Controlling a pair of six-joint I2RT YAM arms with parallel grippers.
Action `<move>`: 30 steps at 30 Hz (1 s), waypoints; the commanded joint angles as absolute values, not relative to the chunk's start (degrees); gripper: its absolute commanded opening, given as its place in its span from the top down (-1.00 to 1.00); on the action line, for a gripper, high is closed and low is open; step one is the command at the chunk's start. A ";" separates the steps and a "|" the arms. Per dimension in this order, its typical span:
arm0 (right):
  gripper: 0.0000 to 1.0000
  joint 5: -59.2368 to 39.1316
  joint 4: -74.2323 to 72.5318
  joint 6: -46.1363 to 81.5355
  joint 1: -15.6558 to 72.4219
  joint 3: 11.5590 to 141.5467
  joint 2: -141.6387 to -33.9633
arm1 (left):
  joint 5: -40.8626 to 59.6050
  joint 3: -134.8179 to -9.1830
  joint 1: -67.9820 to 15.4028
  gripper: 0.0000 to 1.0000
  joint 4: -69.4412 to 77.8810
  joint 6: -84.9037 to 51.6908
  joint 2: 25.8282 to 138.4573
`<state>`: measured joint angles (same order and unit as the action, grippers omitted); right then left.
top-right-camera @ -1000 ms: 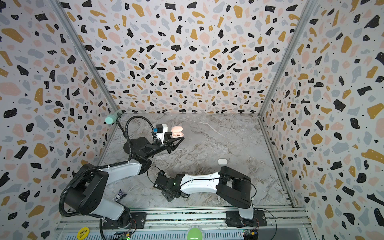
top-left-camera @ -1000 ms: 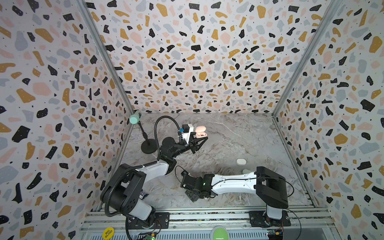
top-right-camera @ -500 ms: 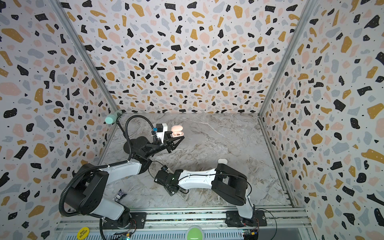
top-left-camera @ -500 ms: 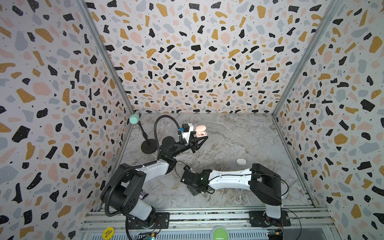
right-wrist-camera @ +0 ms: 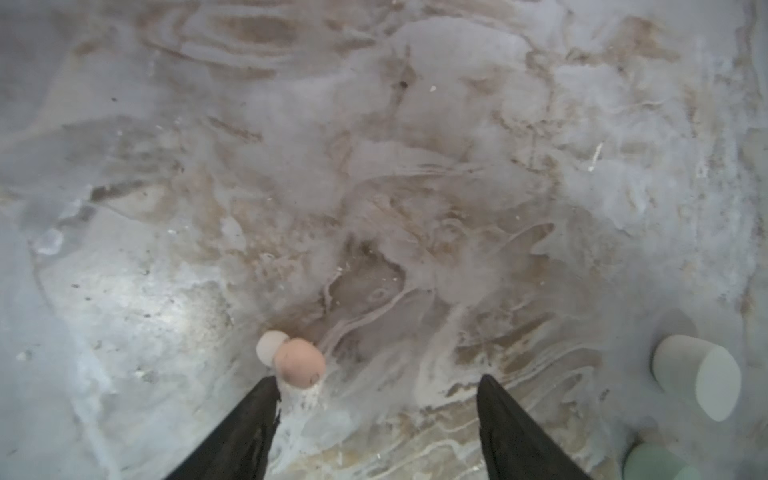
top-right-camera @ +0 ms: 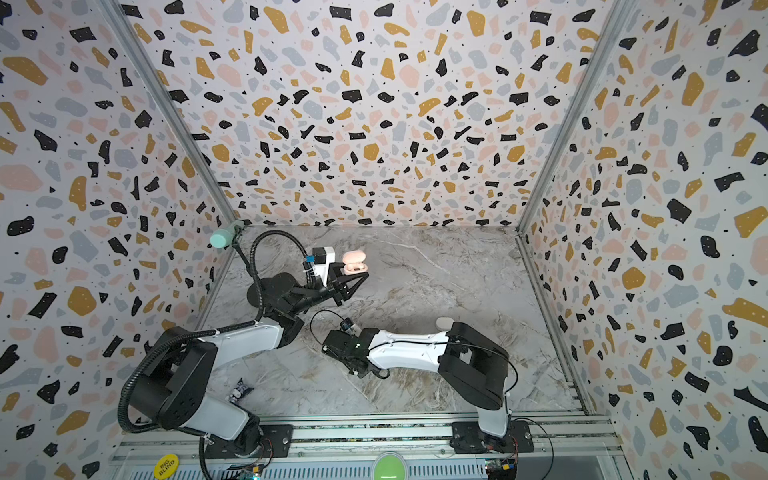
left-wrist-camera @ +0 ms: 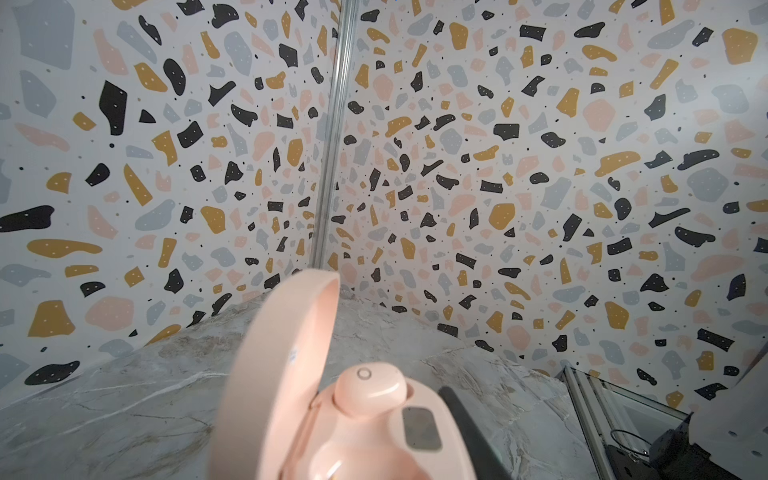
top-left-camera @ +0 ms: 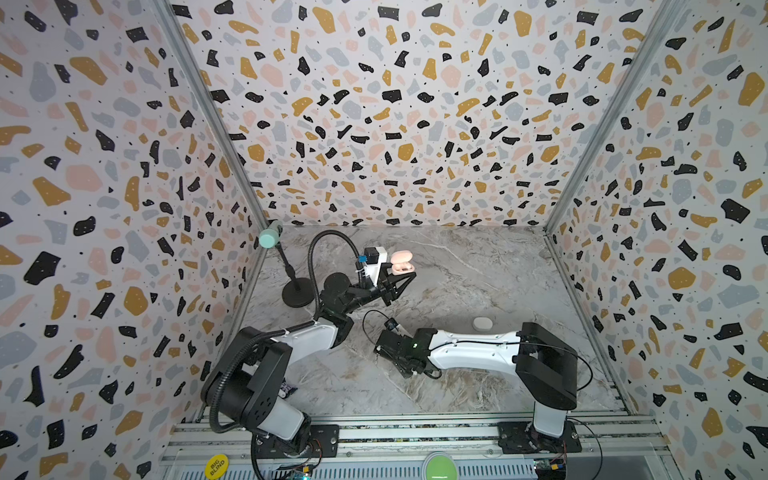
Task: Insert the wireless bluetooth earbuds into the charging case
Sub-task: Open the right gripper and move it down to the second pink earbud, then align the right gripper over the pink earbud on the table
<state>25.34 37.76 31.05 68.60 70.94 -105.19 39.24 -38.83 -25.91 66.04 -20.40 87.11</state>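
While your left gripper (top-left-camera: pixel 405 277) clamps the pink case (top-left-camera: pixel 402 262) near frame centre, shift your wide right gripper (right-wrist-camera: pixel 378 379) over the earbud (right-wrist-camera: pixel 300 362).

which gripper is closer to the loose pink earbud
Right. The right gripper is open with the pink earbud beside one finger; the left gripper is farther back, holding the pink charging case.

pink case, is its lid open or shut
Open: in the left wrist view the pink case has its lid swung up off the base, one pink earbud seated inside.
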 commanded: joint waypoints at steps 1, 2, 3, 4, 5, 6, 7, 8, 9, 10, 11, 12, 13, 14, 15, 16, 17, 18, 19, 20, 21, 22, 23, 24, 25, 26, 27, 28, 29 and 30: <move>-0.54 28.39 41.94 32.70 67.78 70.42 -101.59 | 40.34 -39.64 -25.49 0.89 69.52 -20.30 86.50; -0.54 28.65 42.55 33.18 67.45 70.39 -101.30 | 40.34 -39.65 -25.49 0.88 69.52 -20.32 86.54; -0.55 28.44 42.61 33.22 66.92 70.11 -100.96 | 40.39 -39.72 -25.49 0.89 69.52 -20.31 86.50; -0.55 28.31 42.33 33.14 66.56 69.79 -100.37 | 40.47 -39.80 -25.49 0.89 69.52 -20.39 86.58; -0.56 27.81 41.72 33.10 66.23 69.34 -99.48 | 40.41 -39.79 -25.49 0.89 69.59 -20.41 86.62; -0.56 26.53 40.50 32.88 65.84 68.59 -98.49 | 40.41 -39.84 -25.49 0.89 69.61 -20.43 86.58; -0.56 24.92 39.26 32.72 65.34 67.82 -97.66 | 40.43 -39.75 -25.49 0.89 69.61 -20.48 86.57; -0.56 22.50 37.56 32.53 64.69 66.85 -96.65 | 40.43 -39.74 -25.51 0.89 69.59 -20.48 86.62; -0.56 19.92 35.60 32.29 64.12 65.88 -95.87 | 40.51 -39.73 -25.49 0.89 69.52 -20.48 86.58; -0.56 17.08 33.91 32.22 63.50 65.05 -95.24 | 40.52 -39.75 -25.49 0.88 69.52 -20.43 86.49; -0.56 14.23 31.79 31.88 63.07 63.95 -94.60 | 40.47 -39.77 -25.49 0.88 69.43 -20.46 86.55; -0.56 12.41 30.66 32.44 62.76 63.23 -94.48 | 40.45 -39.82 -25.49 0.88 69.40 -20.39 86.55; -0.55 11.00 29.81 32.52 62.58 62.74 -94.45 | 40.34 -39.82 -25.49 0.88 69.43 -20.39 86.51; -0.55 10.20 29.35 32.59 62.54 62.49 -94.93 | 40.34 -39.89 -25.49 0.88 69.43 -20.39 86.57; -0.55 9.79 29.23 32.79 62.51 62.45 -95.57 | 40.34 -39.86 -25.49 0.88 69.43 -20.40 86.57; -0.54 9.45 29.13 32.78 62.55 62.39 -96.13 | 40.34 -39.83 -25.49 0.88 69.46 -20.40 86.57; -0.54 9.17 29.03 32.79 62.51 62.49 -96.62 | 40.35 -39.92 -25.51 0.88 69.43 -20.39 86.60; -0.54 9.17 28.79 32.70 62.56 62.56 -97.13 | 40.44 -39.90 -25.49 0.88 69.44 -20.48 86.59; -0.54 9.37 28.57 32.56 62.54 62.58 -97.50 | 40.52 -39.93 -25.49 0.88 69.36 -20.48 86.57; -0.54 9.93 28.48 32.29 62.44 62.69 -97.99 | 40.52 -39.91 -25.49 0.88 69.35 -20.41 86.53; -0.54 10.37 28.35 31.86 62.41 63.00 -98.49 | 40.50 -39.95 -25.49 0.88 69.35 -20.39 86.49; -0.54 11.06 28.29 31.25 62.32 63.46 -99.14 | 40.43 -39.91 -25.49 0.88 69.35 -20.39 86.50; -0.55 11.93 28.30 30.69 62.32 64.06 -99.79 | 40.35 -39.90 -25.49 0.88 69.35 -20.39 86.55; -0.55 12.44 28.07 30.07 62.23 64.49 -100.44 | 40.34 -39.90 -25.49 0.88 69.35 -20.40 86.59; -0.55 12.90 27.98 29.36 62.26 65.17 -101.26 | 40.34 -39.90 -25.49 0.88 69.35 -20.40 86.59; -0.55 13.39 27.98 28.66 62.33 65.88 -102.03 | 40.34 -39.95 -25.50 0.88 69.40 -20.39 86.59; -0.55 13.73 27.92 28.20 62.31 66.26 -102.67 | 40.34 -39.93 -25.49 0.88 69.39 -20.41 86.57; -0.55 14.23 27.90 27.59 62.32 66.75 -103.40 | 40.34 -39.91 -25.50 0.88 69.35 -20.41 86.58; -0.55 14.94 27.76 27.12 62.32 67.05 -103.95 | 40.34 -39.98 -25.51 0.88 69.35 -20.41 86.51; -0.55 15.39 27.41 26.53 62.32 67.14 -104.42 | 40.34 -39.96 -25.49 0.88 69.27 -20.35 86.54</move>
